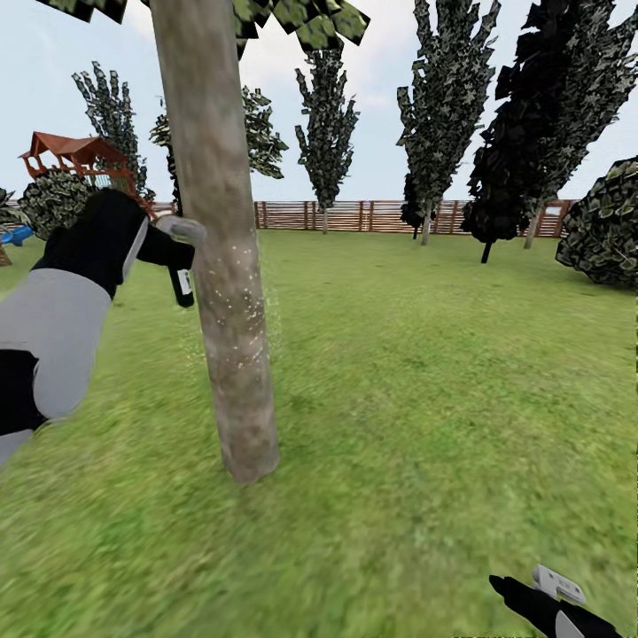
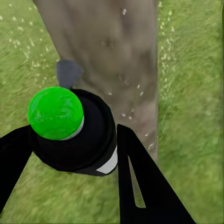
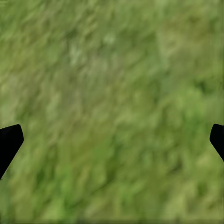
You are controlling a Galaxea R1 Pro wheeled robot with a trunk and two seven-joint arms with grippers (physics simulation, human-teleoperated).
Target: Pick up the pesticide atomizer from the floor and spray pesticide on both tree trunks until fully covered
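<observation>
2 black fingers (image 2: 140,186) of the left gripper (image 2: 70,154) were clamped on the pesticide atomizer (image 2: 81,140), which was held just beside the tree trunk (image 1: 226,292) above the lawn (image 1: 425,381). pale specks were seen scattered on the bark and grass. the right gripper (image 3: 112,140) was held low over the grass, its fingertips spread wide apart.

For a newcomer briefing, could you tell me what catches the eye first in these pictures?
The thick tree trunk rises close in front, speckled with pale spray droplets. Beside it, the left gripper holds the pesticide atomizer, whose bright green cap stands out, aimed at the bark.
</observation>
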